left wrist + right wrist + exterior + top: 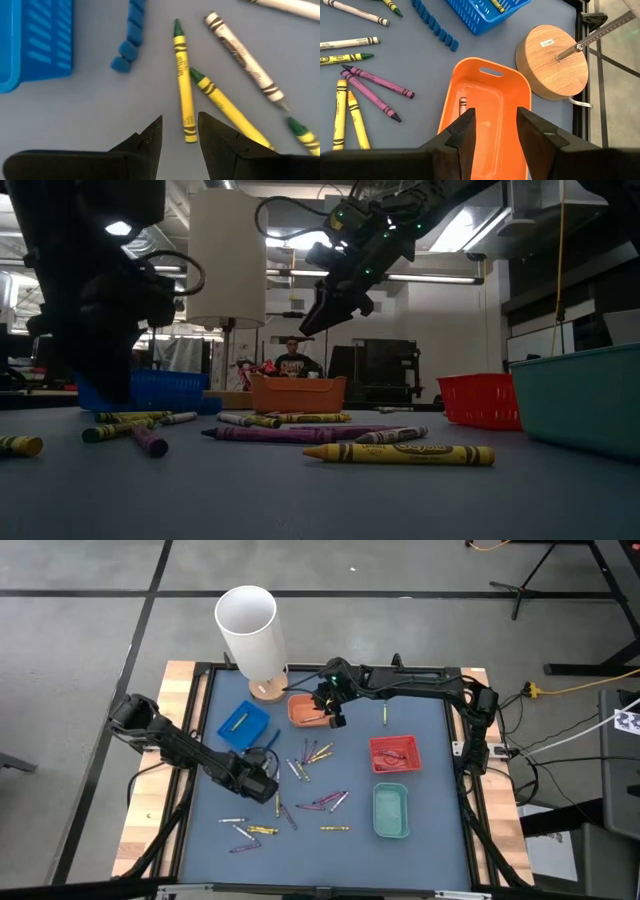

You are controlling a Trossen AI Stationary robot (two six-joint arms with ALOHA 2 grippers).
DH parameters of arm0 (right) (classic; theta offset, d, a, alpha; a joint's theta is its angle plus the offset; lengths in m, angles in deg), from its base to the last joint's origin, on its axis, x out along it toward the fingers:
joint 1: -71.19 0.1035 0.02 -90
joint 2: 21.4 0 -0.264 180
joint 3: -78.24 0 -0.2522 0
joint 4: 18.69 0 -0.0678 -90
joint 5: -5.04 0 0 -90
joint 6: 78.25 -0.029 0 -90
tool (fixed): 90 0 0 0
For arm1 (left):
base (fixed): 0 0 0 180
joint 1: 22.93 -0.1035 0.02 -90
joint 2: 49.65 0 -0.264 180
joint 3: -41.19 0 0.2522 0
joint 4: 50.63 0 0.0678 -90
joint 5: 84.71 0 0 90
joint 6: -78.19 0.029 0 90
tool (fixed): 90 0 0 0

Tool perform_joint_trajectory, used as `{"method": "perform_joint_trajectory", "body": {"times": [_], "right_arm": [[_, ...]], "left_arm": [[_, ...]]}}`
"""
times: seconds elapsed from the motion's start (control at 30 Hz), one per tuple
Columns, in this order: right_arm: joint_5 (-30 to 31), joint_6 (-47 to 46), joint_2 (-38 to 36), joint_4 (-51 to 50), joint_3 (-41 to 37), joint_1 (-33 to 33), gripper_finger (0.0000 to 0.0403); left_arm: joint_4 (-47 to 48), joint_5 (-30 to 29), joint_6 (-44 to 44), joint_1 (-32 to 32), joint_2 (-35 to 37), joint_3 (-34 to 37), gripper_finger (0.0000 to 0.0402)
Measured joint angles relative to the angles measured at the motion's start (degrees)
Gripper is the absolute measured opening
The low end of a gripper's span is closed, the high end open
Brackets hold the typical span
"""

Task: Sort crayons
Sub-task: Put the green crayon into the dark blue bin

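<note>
Several crayons (310, 755) lie loose on the blue-grey mat, yellow, purple and white. My left gripper (268, 788) is low over the mat near its left middle, open. In the left wrist view its fingers (180, 122) stand on either side of the near end of a yellow crayon (183, 85) with a green tip, which lies flat beside a second yellow crayon (225, 107) and a white one (245, 57). My right gripper (333, 718) hangs open and empty above the orange tray (487, 115), which holds one crayon (463, 105).
A blue tray (243, 723) stands at the far left, a red tray (395, 753) and a teal tray (391, 810) at the right. A lamp with a white shade (247, 625) and a round wooden base (551, 62) stands behind the orange tray. A string of small blue blocks (131, 30) lies by the blue tray.
</note>
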Motion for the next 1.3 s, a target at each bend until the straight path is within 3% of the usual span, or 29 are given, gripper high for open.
{"method": "perform_joint_trajectory", "body": {"times": [0.67, 0.8, 1.1, 1.3], "right_arm": [[0.1, 0.0, 0.0, 0.0, 0.0, 0.0, 0.0140], [3.7, 0.0, 0.0, -1.1, 0.0, 0.0, 0.0140], [10.0, 0.2, -4.3, -11.6, 0.1, 0.0, 0.0140], [11.2, 0.5, -8.8, -20.9, 0.1, -0.8, 0.0140]], "left_arm": [[-7.8, 0.0, 0.0, 0.0, 0.2, 5.1, 0.0106], [-8.0, 0.5, 0.0, 0.0, 0.2, 5.1, 0.0084], [-8.2, 0.9, 0.0, 0.0, 0.1, 5.1, 0.0031], [-7.9, 0.9, 0.0, 0.0, 0.2, 5.1, 0.0013]]}}
